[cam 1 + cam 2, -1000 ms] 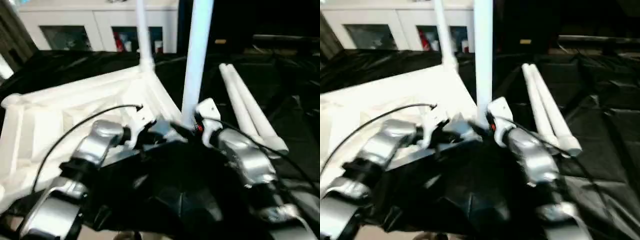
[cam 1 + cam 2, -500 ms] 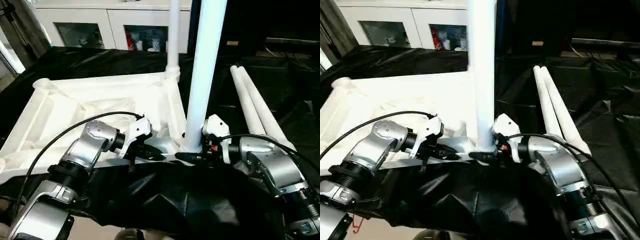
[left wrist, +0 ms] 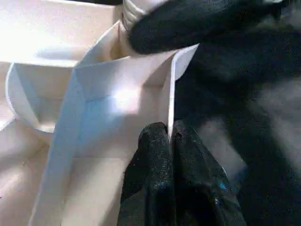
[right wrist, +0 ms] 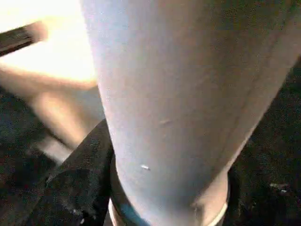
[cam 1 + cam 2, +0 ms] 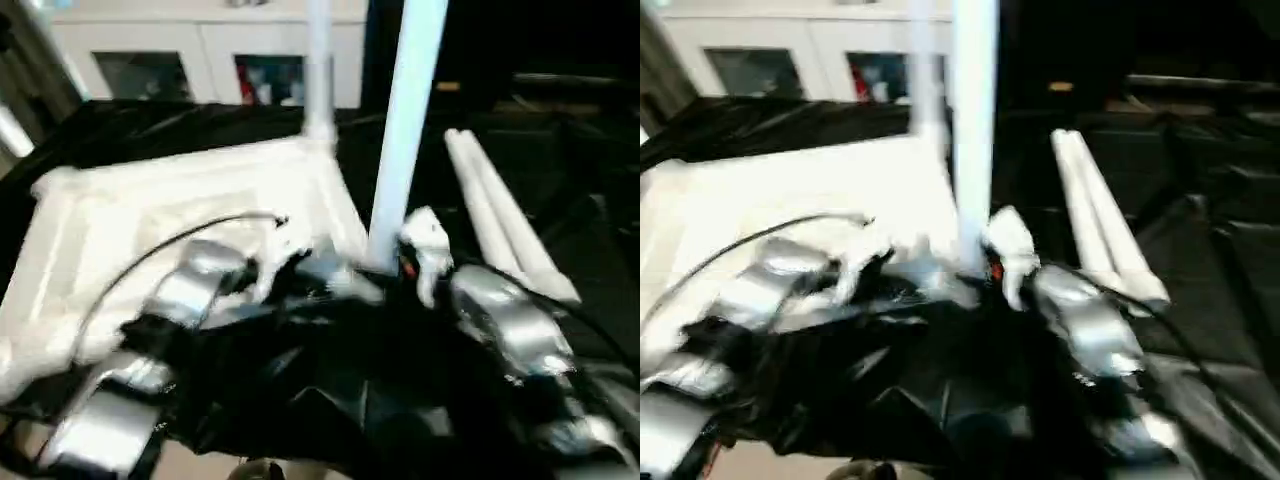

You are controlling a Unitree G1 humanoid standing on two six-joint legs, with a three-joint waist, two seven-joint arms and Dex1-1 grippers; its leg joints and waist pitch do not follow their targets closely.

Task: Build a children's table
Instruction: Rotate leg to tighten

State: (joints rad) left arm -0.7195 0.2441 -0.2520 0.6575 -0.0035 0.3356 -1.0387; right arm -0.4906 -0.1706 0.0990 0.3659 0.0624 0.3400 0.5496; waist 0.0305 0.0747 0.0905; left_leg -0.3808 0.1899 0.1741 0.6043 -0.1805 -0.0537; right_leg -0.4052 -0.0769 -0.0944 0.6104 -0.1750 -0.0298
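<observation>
Left gripper (image 3: 171, 141): clenched on the thin side wall of the tabletop (image 5: 180, 190), near the corner closest to the robot, one finger on each face of the wall.
Right gripper (image 5: 390, 262): at the foot of the near leg (image 5: 405, 130); black fingers (image 4: 77, 188) lay against the tube, but firm grasp or loosening could not be told.
Tabletop: lay upside down on the black cloth (image 5: 560, 180), ribbed underside up, mostly to the robot's left.
Near leg: stood upright in the near corner socket, close between the two grippers.
Far leg (image 5: 319, 70): stood upright in the far corner socket on the same side.
Spare legs (image 5: 500, 215): two, lay side by side on the cloth to the robot's right, apart from the tabletop.
Cabinet (image 5: 200, 60): stood behind the work, glass doors facing forward.
Done so far: two of four legs standing in sockets, by the look of it.
Left to do: probably seating the near leg fully, then fitting the two spare legs and turning the table over.
</observation>
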